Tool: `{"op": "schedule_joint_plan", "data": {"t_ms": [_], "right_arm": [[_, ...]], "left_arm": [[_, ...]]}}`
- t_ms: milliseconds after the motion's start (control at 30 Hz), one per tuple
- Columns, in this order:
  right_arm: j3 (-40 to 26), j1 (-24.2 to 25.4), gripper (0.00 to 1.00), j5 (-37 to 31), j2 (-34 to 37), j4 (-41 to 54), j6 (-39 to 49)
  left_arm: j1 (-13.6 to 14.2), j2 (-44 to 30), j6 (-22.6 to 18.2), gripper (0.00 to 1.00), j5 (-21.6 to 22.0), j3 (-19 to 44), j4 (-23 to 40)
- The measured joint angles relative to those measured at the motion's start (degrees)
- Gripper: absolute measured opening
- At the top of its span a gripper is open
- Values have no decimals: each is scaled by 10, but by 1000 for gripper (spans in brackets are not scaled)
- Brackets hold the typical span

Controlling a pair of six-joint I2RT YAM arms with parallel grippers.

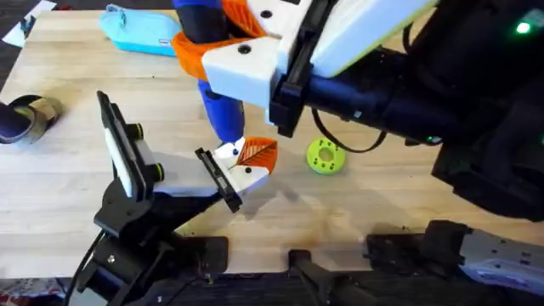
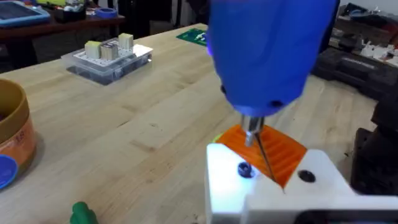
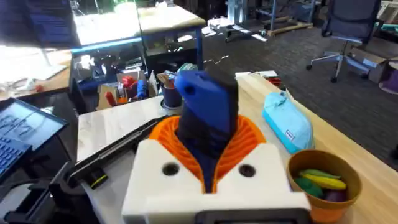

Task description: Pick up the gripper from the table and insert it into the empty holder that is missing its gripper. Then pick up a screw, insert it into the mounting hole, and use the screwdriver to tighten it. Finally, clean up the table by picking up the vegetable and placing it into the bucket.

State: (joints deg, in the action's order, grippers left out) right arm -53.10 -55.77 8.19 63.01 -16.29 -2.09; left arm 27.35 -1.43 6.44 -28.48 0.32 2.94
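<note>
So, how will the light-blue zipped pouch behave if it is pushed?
The light-blue pouch probably sags when lifted: its outline looks soft and rounded. Lying flat on the table, it should slide when pushed, not roll or tip.

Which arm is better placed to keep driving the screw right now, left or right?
Right. Its gripper is shut on the blue screwdriver, whose tip sits at the white and orange gripper part. That part is the left gripper's own fingers, shut at the driver's thin bit.

No readable text anywhere. Bucket (image 2: 11, 140) has a blue label patch, lettering illegible. Light-blue pouch (image 3: 287, 127) carries a small white tag, print too small to read.
</note>
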Motion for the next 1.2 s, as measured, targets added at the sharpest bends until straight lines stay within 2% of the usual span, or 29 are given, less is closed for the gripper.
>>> {"op": "schedule_joint_plan", "data": {"t_ms": [1200], "right_arm": [[0, 0, 39, 5, 14, 22, 2]], "left_arm": [[0, 0, 0, 14, 0, 0, 0]]}}
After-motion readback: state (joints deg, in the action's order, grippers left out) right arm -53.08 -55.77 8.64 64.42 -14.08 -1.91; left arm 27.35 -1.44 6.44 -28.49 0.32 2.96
